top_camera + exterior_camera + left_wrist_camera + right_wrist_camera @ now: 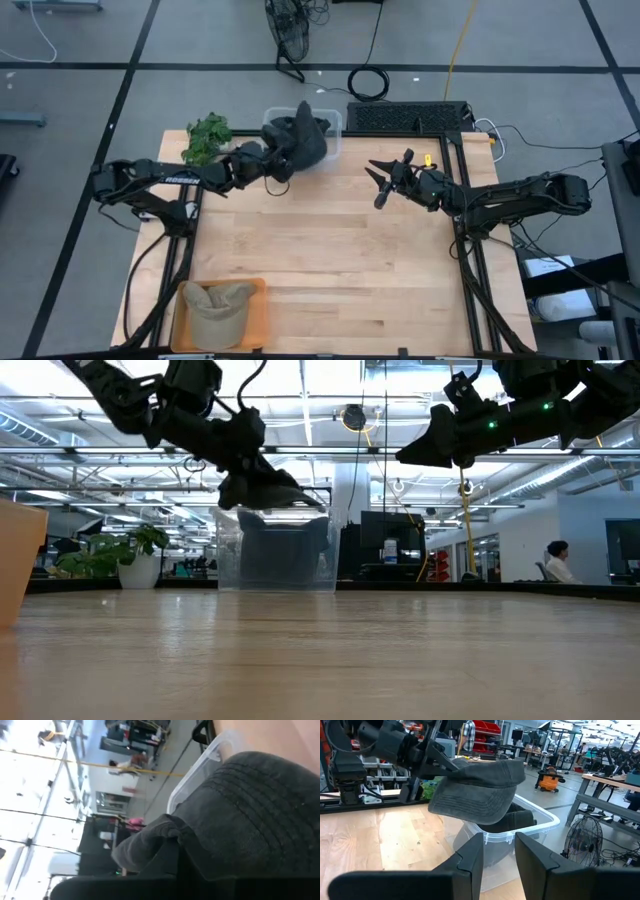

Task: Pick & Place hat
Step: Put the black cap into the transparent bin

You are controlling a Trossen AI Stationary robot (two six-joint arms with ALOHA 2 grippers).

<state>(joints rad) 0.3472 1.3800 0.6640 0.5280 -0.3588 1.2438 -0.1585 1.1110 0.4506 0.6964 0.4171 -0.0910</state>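
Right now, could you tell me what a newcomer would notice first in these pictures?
The dark cap hangs in the left gripper, lifted over the clear bin at the table's far edge. The right gripper waits in the air nearby, jaws apart. A tan cap lies on an orange tray at the near left corner.

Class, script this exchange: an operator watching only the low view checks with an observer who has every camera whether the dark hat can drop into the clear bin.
Operator: Is the hat above the bin, or in front of it?
Observer: Seen from above, the dark hat, clamped in the left gripper, hangs over the clear bin.
Operator: Is the bin empty?
Observer: No. The right gripper waits open over mid-table, and its wrist view shows a dark cloth item inside.
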